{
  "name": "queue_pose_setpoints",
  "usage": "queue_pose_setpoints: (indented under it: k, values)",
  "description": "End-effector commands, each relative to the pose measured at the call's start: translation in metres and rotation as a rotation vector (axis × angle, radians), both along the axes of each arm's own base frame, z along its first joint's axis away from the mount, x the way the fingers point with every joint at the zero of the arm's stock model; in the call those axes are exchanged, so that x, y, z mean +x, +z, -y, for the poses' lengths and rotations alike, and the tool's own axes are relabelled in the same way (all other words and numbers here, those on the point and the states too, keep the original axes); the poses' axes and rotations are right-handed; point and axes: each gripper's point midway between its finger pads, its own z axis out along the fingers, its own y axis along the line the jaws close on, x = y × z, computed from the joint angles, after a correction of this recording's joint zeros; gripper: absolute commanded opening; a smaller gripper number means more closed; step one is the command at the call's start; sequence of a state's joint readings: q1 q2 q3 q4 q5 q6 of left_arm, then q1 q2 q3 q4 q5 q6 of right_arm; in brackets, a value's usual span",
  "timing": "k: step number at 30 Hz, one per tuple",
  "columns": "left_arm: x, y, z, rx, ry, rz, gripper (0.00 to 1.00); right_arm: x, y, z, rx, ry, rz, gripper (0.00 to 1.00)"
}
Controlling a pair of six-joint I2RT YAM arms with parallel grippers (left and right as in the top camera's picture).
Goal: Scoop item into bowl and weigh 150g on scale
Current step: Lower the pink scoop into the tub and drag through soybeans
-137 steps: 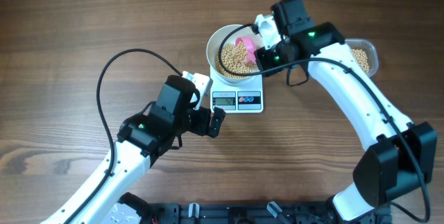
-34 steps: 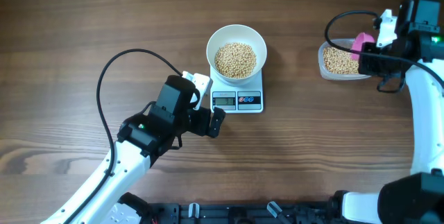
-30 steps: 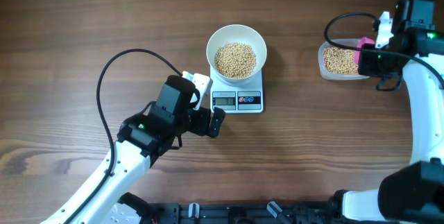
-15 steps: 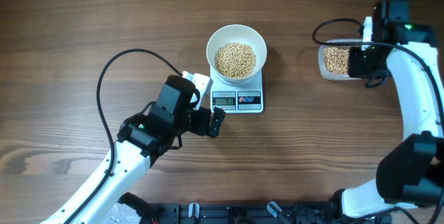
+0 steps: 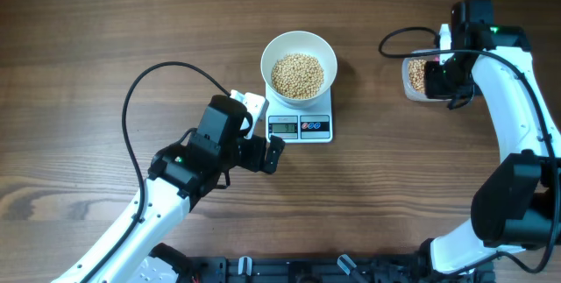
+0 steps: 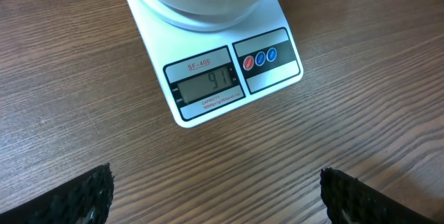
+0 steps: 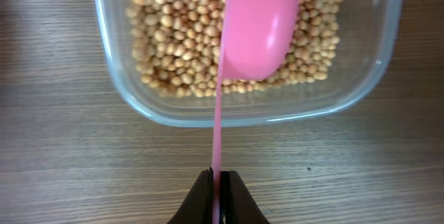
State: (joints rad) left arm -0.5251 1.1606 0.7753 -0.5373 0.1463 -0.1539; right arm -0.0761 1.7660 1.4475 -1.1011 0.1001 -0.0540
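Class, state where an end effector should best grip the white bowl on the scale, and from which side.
Probably the bare rim of the bowl, from straight above: its thin wall suits a pinch, while beans fill the middle.

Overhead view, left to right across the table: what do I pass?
Left gripper → white bowl of beans → clear tub. The scale sits under the bowl and the right gripper, holding the pink scoop, hangs over the tub, so neither gets its own place.
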Motion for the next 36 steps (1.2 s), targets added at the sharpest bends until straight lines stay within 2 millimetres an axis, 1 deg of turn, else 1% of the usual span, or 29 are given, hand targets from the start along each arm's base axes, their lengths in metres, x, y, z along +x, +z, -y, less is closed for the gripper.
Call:
queue_pose_setpoints:
  k: [1, 8, 12, 14, 17, 28, 33, 36]
  values:
    - [0.004, 0.007, 0.003, 0.000, -0.012, 0.023, 1.00, -0.001, -0.007, -0.019, 0.100, 0.040, -0.020, 0.04]
    - [0.004, 0.007, 0.003, 0.000, -0.012, 0.023, 1.00, -0.001, -0.007, -0.031, 0.171, 0.052, -0.017, 0.04]
    - [0.004, 0.007, 0.003, 0.000, -0.012, 0.023, 1.00, -0.001, -0.006, -0.035, 0.211, 0.061, -0.011, 0.04]
    - [0.004, 0.007, 0.003, 0.000, -0.012, 0.023, 1.00, 0.001, -0.005, -0.039, 0.262, 0.075, -0.001, 0.04]
    - [0.004, 0.007, 0.003, 0.000, -0.012, 0.023, 1.00, 0.001, -0.002, -0.040, 0.326, 0.074, 0.012, 0.04]
    - [0.004, 0.007, 0.003, 0.000, -0.012, 0.023, 1.00, -0.001, 0.003, -0.018, 0.455, -0.030, 0.042, 0.04]
    - [0.004, 0.007, 0.003, 0.000, -0.012, 0.023, 1.00, -0.001, 0.008, -0.019, 0.525, -0.029, 0.062, 0.04]
    - [0.004, 0.007, 0.003, 0.000, -0.012, 0.023, 1.00, -0.002, 0.008, -0.014, 0.531, -0.044, 0.065, 0.04]
